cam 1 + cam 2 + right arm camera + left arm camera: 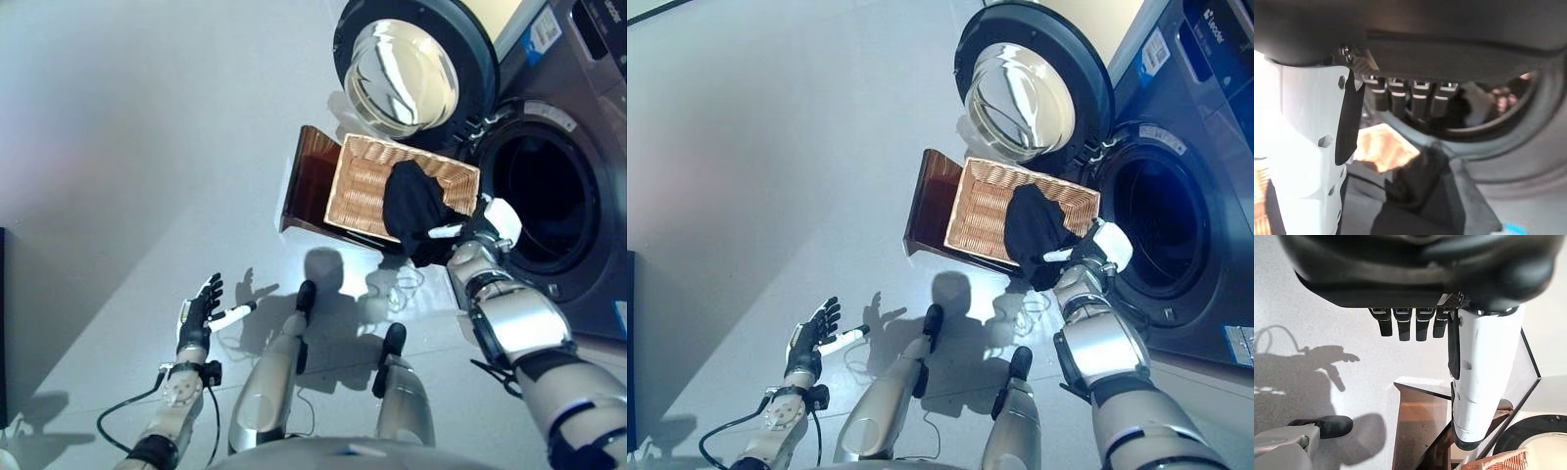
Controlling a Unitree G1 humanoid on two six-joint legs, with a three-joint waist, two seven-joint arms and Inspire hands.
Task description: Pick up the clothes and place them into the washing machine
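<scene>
Left eye view: the right hand is at a black garment that drapes over the wicker basket's long rim nearest the robot. Beside the basket the washing machine's drum gapes, its round door swung open. Well apart from the basket, the left hand hovers with fingers spread, holding nothing.

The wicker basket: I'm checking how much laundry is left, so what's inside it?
One black garment drapes over the wicker basket's near corner, beside the right hand. The rest shows bare weave. Whatever lies beneath the garment is hidden.
</scene>
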